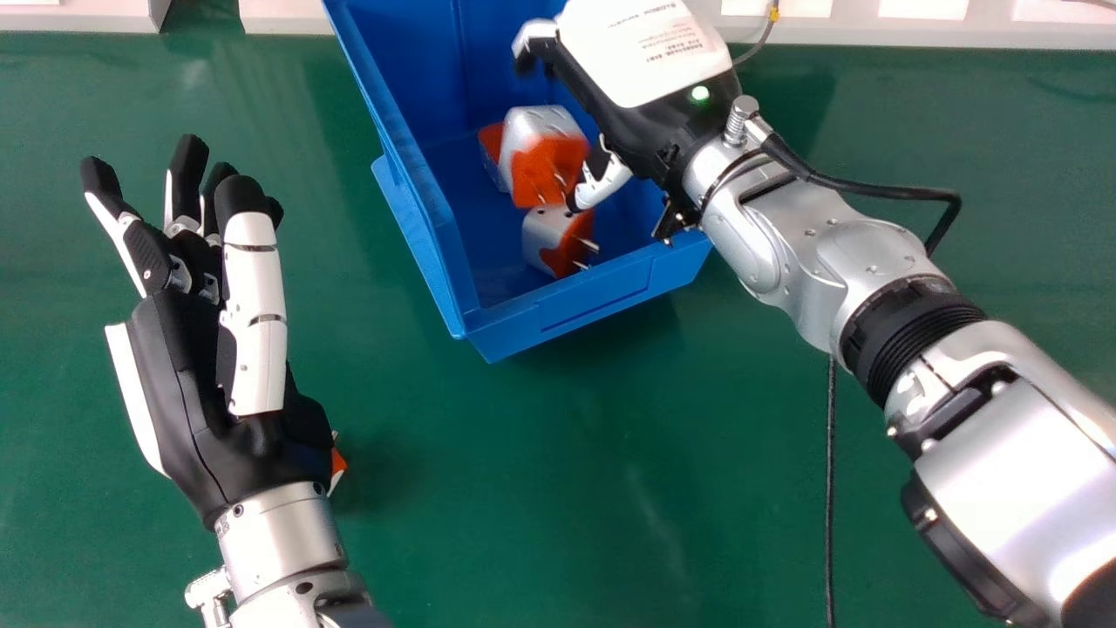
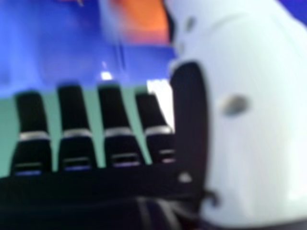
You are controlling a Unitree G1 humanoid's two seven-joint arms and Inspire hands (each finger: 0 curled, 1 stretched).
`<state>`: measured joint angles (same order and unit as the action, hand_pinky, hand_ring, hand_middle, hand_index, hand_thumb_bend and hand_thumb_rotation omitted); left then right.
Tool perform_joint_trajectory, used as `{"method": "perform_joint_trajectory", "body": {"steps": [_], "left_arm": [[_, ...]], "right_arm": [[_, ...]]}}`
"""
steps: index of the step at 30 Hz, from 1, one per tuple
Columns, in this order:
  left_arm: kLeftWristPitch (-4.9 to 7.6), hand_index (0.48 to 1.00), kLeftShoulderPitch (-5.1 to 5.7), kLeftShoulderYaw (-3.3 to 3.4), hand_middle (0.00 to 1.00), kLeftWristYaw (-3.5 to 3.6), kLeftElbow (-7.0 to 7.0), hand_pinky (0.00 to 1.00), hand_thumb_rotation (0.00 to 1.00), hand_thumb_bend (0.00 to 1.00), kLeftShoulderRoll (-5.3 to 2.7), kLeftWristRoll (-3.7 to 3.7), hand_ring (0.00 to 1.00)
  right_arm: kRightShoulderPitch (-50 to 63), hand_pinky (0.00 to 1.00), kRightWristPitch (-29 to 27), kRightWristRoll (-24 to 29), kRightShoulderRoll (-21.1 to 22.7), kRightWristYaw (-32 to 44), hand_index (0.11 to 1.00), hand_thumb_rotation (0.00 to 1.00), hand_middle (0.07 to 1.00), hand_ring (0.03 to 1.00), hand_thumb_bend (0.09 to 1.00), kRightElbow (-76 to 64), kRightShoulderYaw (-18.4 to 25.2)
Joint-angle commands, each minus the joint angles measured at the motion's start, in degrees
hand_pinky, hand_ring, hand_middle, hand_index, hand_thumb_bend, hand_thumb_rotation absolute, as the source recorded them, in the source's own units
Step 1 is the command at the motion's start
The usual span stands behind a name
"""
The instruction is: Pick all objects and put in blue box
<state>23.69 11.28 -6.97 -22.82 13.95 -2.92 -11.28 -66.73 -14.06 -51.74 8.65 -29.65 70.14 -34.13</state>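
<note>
The right hand (image 1: 649,61) is over the blue box (image 1: 410,174), near 1 o'clock in the head view, its arm coming in from 4 o'clock. It is open: in the right hand view its fingers (image 2: 112,127) stand straight and spaced apart, with nothing gripped between them and the thumb. The thumb (image 1: 602,183) points down into the box toward 7 o'clock, close to the plugs inside; whether it touches one cannot be told.

The box sits at 12 o'clock on the green worktop (image 1: 610,523). In it, an orange and silver plug (image 1: 547,166), blurred, lies left of the thumb. Part of another plug (image 1: 491,157) shows at its 9 o'clock side, and a lower plug (image 1: 542,234) lies at its 6 o'clock, metal pins pointing toward 3 to 4 o'clock. In the right hand view, a blurred orange and silver shape shows near the thumb.

The left hand (image 1: 209,401) is at 9 o'clock, also open and holding nothing, its fingers loosely bent and spread toward 11 to 12 o'clock. Just beside its wrist, near 8 o'clock, an orange and white piece (image 1: 338,462) peeks out, mostly hidden by the hand. A black cable (image 1: 830,488) runs down the worktop to 5 o'clock.
</note>
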Motion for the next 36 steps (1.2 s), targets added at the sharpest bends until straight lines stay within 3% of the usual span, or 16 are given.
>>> {"method": "perform_joint_trajectory", "body": {"steps": [1,5,7,9,12,17,19,22,24,25,28,31,33,35,36], "left_arm": [[1.12,0.906,-0.05,-0.09,0.93,0.08,0.40,0.85,0.50,0.44,-5.56,0.91,0.92],[1.16,0.900,0.29,-0.29,0.92,-0.14,0.75,0.84,0.49,0.44,-5.93,0.79,0.91],[1.22,0.904,0.51,-0.46,0.93,-0.07,0.81,0.85,0.49,0.44,-5.91,0.80,0.92],[1.24,0.906,0.81,-0.72,0.93,-0.21,0.98,0.85,0.49,0.44,-6.05,1.04,0.92],[1.32,0.902,1.40,-0.99,0.93,-0.58,1.30,0.84,0.48,0.45,-6.37,1.21,0.91],[1.36,0.894,2.41,-1.08,0.92,-0.91,1.93,0.83,0.48,0.44,-6.17,1.04,0.91],[1.23,0.898,2.19,-0.37,0.93,-1.53,1.97,0.85,0.47,0.44,-6.12,1.06,0.91],[0.83,0.900,1.06,2.08,0.92,-3.17,2.14,0.85,0.46,0.44,-6.00,0.83,0.91],[1.00,0.913,0.59,3.45,0.93,-3.44,2.22,0.88,0.47,0.42,-5.57,0.42,0.93],[1.07,0.920,0.39,4.50,0.94,-3.67,2.35,0.89,0.49,0.40,-5.25,0.28,0.93],[0.88,0.915,-0.69,9.38,0.93,-6.18,2.71,0.91,0.54,0.40,-4.44,1.27,0.94],[2.50,0.929,-2.14,14.41,0.94,-7.89,2.14,0.91,0.54,0.41,-3.90,0.66,0.94],[2.77,0.931,-2.46,17.12,0.94,-8.26,2.03,0.92,0.54,0.41,-3.26,0.25,0.94],[3.09,0.929,-2.34,20.05,0.94,-8.43,1.84,0.90,0.56,0.42,-2.66,0.68,0.94],[3.27,0.928,-2.35,21.13,0.94,-8.45,1.72,0.90,0.56,0.42,-2.61,0.87,0.94]], "right_arm": [[-1.1,0.99,0.4,1.0,0.1,-4.1,0.993,0.23,0.998,0.996,0.989,-1.8,0.7],[0.6,1.00,-0.7,2.5,0.3,-11.2,1.000,0.30,1.000,1.000,0.982,-4.2,2.5],[2.3,1.00,-1.4,3.9,0.9,-13.8,1.000,0.35,1.000,1.000,0.927,-7.2,4.0],[4.0,1.00,-1.8,4.8,1.6,-15.1,1.000,0.46,1.000,1.000,0.869,-10.3,5.2],[9.8,1.00,-2.9,6.3,3.6,-17.4,1.000,0.60,1.000,1.000,0.866,-19.8,8.1],[25.1,1.00,-6.9,7.6,7.2,-20.5,1.000,0.60,1.000,1.000,0.882,-40.8,12.7],[32.7,0.97,-12.7,7.6,8.5,-21.3,1.000,0.61,1.000,1.000,0.922,-48.7,12.7],[41.2,0.88,-19.1,7.7,10.1,-16.4,1.000,0.59,1.000,1.000,0.969,-58.0,10.2],[43.9,0.84,-20.7,7.6,10.2,-12.9,1.000,0.57,1.000,1.000,0.988,-61.4,9.1],[45.3,0.85,-21.2,8.5,9.8,-9.9,1.000,0.56,1.000,1.000,0.993,-63.3,8.3],[48.6,0.84,-21.0,10.3,7.3,-1.1,1.000,0.55,1.000,1.000,1.000,-66.9,5.1],[48.6,0.80,-20.6,9.1,4.9,4.8,1.000,0.49,1.000,0.991,1.000,-66.8,2.1],[48.1,0.76,-19.7,7.8,4.2,8.6,1.000,0.48,1.000,0.976,1.000,-66.8,0.8],[46.8,0.73,-18.0,7.4,3.8,15.7,1.000,0.47,1.000,0.966,1.000,-67.4,-0.8],[46.3,0.73,-17.5,7.5,3.6,18.5,1.000,0.47,1.000,0.964,1.000,-67.7,-1.3]]}}
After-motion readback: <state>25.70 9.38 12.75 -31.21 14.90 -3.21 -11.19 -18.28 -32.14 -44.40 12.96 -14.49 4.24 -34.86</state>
